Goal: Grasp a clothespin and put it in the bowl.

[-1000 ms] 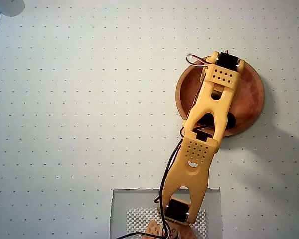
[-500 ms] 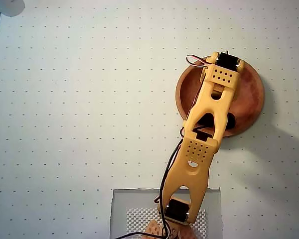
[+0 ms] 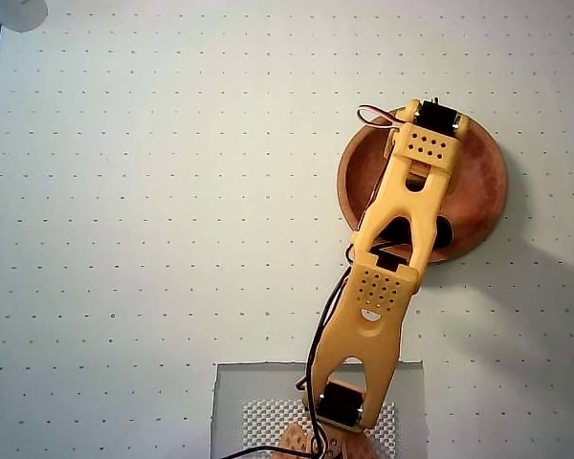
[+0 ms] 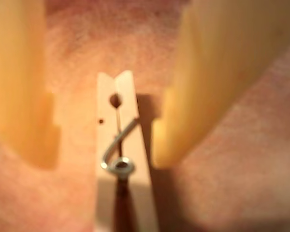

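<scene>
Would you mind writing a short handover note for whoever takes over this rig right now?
Gripper: open, with a finger on each side of the clothespin and neither touching it in the wrist view.
Clothespin: lying on the reddish-brown floor of the bowl; the arm hides it in the overhead view.
Bowl: on the table, under the arm's wrist.
Done: clothespin is in the bowl and released.
Left: probably only to lift the arm clear.

Overhead view: fixed, straight down, far enough to take in the dotted table (image 3: 124,239), the whole arm (image 3: 392,258) and the bowl (image 3: 483,191). Wrist view: rides the gripper (image 4: 104,150), very close, blurred, facing down into the bowl floor (image 4: 232,174). Shared region: bowl interior only.
</scene>
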Controlling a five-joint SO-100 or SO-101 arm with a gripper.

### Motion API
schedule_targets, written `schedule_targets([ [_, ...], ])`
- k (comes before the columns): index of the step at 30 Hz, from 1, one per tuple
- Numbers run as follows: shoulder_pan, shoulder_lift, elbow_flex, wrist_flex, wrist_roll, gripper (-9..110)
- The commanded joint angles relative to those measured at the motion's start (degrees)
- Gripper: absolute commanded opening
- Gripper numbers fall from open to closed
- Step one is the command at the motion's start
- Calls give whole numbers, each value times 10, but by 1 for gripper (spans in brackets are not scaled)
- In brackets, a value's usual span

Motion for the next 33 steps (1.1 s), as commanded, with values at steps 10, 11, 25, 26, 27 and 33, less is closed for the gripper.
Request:
schedule_targets([
  [10,11,239,30,27,24,-3],
  [11,8,272,52,26,34,-3],
  [25,-169,600,233,25,245,-3],
  [26,-178,608,235,25,265,-3],
  [27,-195,621,238,25,295,-3],
  [33,-279,681,242,10,507,-3],
])
